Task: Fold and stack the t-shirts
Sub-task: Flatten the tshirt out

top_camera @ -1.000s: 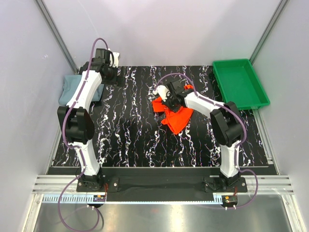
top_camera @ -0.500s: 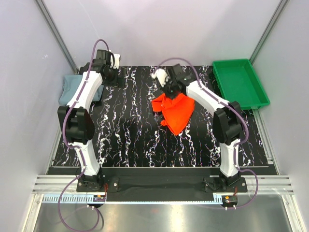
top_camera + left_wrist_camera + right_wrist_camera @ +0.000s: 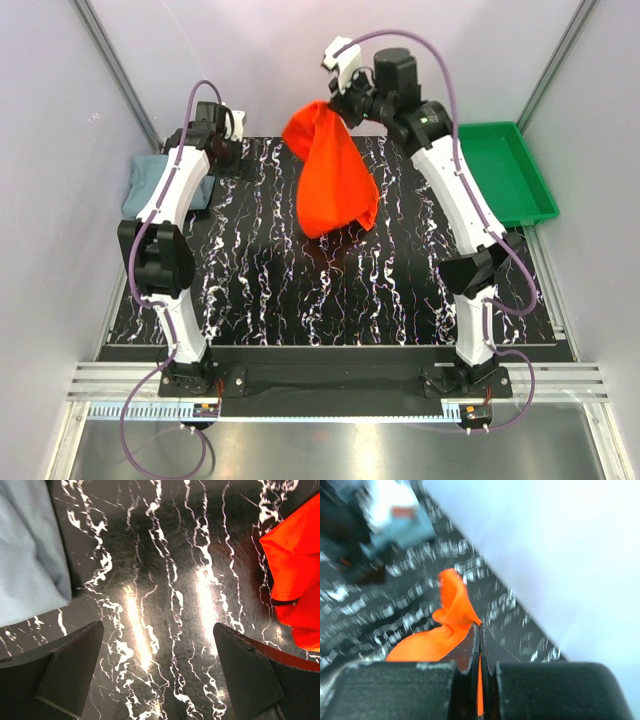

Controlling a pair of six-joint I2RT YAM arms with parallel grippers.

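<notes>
My right gripper [image 3: 336,108] is shut on the orange-red t-shirt [image 3: 332,175] and holds it high above the back of the black marbled mat [image 3: 260,280]; the shirt hangs down, its lower edge near the mat. In the right wrist view the cloth [image 3: 445,625] is pinched between the closed fingers [image 3: 481,645]. It also shows at the right edge of the left wrist view [image 3: 295,575]. The grey-blue t-shirt [image 3: 150,185] lies folded at the mat's left edge, beside my left arm; it shows in the left wrist view [image 3: 27,565]. My left gripper [image 3: 160,675] is open and empty over the mat, near the back left [image 3: 232,152].
A green plastic tray [image 3: 497,172] stands at the back right, on the mat. Grey walls close in on the left, back and right. Metal rails run along the near edge.
My right gripper has risen from the mat's middle up and back, lifting the orange-red shirt so it hangs. The left arm has not moved.
</notes>
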